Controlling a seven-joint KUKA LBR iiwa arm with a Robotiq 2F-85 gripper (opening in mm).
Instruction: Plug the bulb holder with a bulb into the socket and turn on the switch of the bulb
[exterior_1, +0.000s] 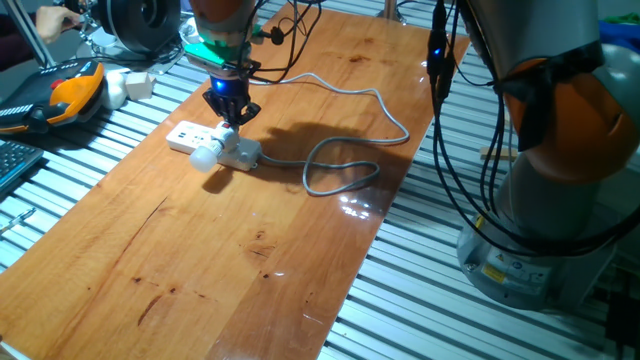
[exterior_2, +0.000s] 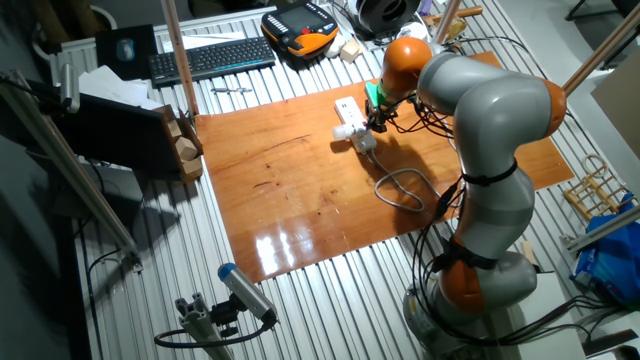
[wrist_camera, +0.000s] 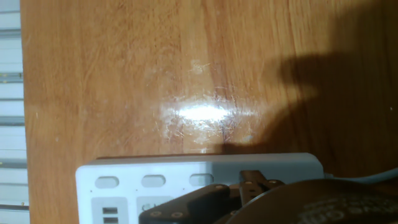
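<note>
- The claw (exterior_1: 229, 112) hangs just above the socket (exterior_1: 193, 134); it is closed.
- The holder (exterior_1: 240, 151) and bulb (exterior_1: 206, 155) lie at the socket's cable end on the worktop (exterior_1: 250, 250).
- A grey cable (exterior_1: 340, 165) loops beside them.

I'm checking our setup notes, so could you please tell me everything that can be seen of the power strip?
The power strip is a long, flat, white plastic block lying on the wooden table. The hand view shows a row of oval buttons and rectangular openings on its top face. A grey cable leaves one end and loops across the wood. The bulb holder with its bulb sits on that end, and the hand hangs right above it.
</note>
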